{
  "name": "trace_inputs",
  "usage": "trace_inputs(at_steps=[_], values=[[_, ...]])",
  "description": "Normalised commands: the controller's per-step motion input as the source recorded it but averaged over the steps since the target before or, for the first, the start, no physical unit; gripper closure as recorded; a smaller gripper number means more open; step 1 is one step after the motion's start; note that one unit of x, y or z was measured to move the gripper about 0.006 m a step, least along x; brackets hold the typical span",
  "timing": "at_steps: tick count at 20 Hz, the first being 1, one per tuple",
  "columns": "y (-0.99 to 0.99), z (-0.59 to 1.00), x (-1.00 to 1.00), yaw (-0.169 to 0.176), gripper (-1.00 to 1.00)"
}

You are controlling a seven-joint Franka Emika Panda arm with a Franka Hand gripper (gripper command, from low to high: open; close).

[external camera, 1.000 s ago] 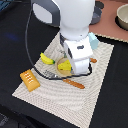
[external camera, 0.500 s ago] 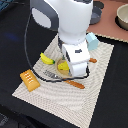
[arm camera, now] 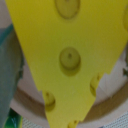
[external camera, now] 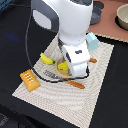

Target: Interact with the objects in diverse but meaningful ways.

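A yellow cheese wedge (arm camera: 65, 55) with round holes fills the wrist view, very close to the camera, over a round pale rim (arm camera: 30, 107). In the exterior view the gripper (external camera: 67, 70) is low over the middle of the placemat, above a round pan where a bit of yellow cheese (external camera: 62, 66) shows. The white hand hides its fingers, so I cannot tell whether they hold the cheese. A yellow banana (external camera: 46, 59) lies to the exterior view's left of the hand. An orange-brown bread loaf (external camera: 29, 80) sits nearer the mat's corner. A pale blue milk carton (external camera: 92, 41) stands behind the arm.
An orange stick-like handle (external camera: 77, 84) lies on the striped placemat (external camera: 55, 102) in front of the hand. A bowl (external camera: 122, 17) and a dark grey pot (external camera: 96, 15) sit on the tan surface at the back right. The table around the mat is black.
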Motion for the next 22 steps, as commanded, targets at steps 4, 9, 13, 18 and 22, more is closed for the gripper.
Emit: trace_inputs(at_steps=[4, 9, 13, 18, 22], values=[[0.08, 0.07, -0.03, 0.068, 1.0], [0.23, 0.99, -0.07, 0.068, 1.0], [0.43, 1.0, -0.16, 0.115, 1.0], [0.52, 0.9, -0.34, 0.136, 1.0], [0.46, 0.24, -0.61, 0.143, 1.0]])
